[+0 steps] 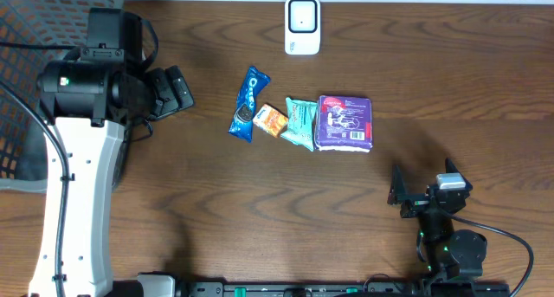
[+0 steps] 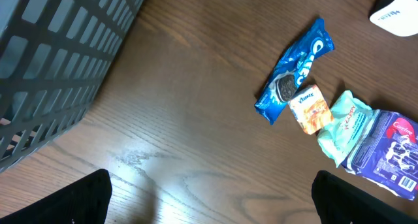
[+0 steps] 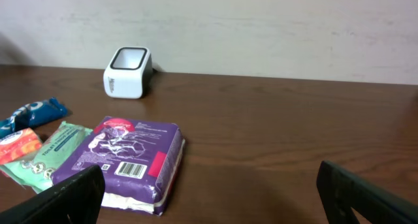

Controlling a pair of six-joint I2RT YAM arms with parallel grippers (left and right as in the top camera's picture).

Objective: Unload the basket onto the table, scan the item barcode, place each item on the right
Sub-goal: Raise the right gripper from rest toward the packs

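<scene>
Four packets in a row mid-surface (image 1: 260, 210): blue OREO pack (image 1: 250, 103), orange packet (image 1: 271, 119) with illegible writing, teal pouch (image 1: 300, 123), purple pack (image 1: 344, 122) showing its barcode (image 3: 130, 168). Lie near white scanner (image 1: 302, 25). Left gripper (image 2: 209, 198) and right gripper (image 3: 209, 194): jaws wide apart, empty.

From the left wrist, the white scanner (image 2: 396, 15) is clipped by the top right corner, the purple pack (image 2: 388, 149) runs off the right edge, and the left tool (image 2: 209, 208) shows only dark fingertips (image 2: 81, 198) at the bottom corners. From the right wrist, the blue cookie packet (image 3: 29, 113) and orange packet (image 3: 14, 147) are cut by the left edge. Overhead, the packets' print, except the OREO logo, is too small to read.
</scene>
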